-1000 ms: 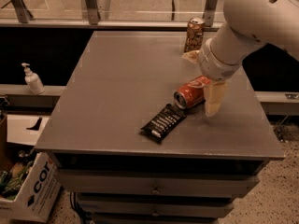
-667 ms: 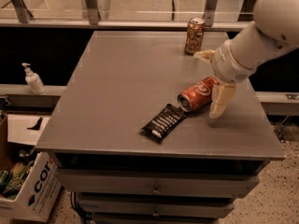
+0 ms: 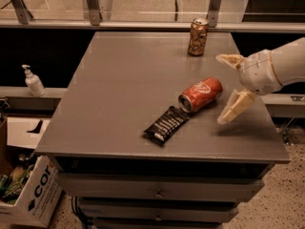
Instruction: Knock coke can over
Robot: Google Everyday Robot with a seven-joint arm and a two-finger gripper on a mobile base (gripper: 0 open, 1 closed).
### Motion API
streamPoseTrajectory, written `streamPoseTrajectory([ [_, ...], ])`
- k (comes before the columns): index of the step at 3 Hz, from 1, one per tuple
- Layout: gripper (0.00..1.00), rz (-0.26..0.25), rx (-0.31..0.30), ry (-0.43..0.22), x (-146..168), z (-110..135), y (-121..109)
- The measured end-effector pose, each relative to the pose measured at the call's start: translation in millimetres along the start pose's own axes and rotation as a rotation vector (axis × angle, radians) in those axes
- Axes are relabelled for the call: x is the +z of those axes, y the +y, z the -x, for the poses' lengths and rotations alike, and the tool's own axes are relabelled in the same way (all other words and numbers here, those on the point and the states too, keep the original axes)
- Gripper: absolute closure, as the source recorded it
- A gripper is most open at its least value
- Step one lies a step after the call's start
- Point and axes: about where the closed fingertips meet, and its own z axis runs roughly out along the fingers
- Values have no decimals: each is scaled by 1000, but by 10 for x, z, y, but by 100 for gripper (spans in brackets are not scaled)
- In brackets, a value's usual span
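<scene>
The coke can (image 3: 200,94), red-orange with white script and a silver top, lies on its side on the grey table (image 3: 124,94), its top end touching a black snack bar (image 3: 165,124). My gripper (image 3: 228,87) is to the right of the can, above the table's right side, open, with one cream finger (image 3: 229,59) up and the other finger (image 3: 236,106) lower. It holds nothing and is apart from the can.
A brown-gold patterned can (image 3: 198,36) stands upright near the table's far edge. A white pump bottle (image 3: 34,81) sits on a ledge to the left. A cardboard box (image 3: 28,192) is on the floor at the lower left. Drawers run under the tabletop.
My arm has pulled back to the right, away from the can, and the fingers now stand spread apart. The coke can stays lying on its side by the snack bar.
</scene>
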Motion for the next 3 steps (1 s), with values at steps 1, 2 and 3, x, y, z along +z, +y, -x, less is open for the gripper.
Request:
streamPoseTrajectory([
  [1,0,-56,98,-161,-199,-49,53],
  [2,0,-67,120,-192,-248,-13,54],
  [3,0,-66,119,-191,-245,-13,54],
])
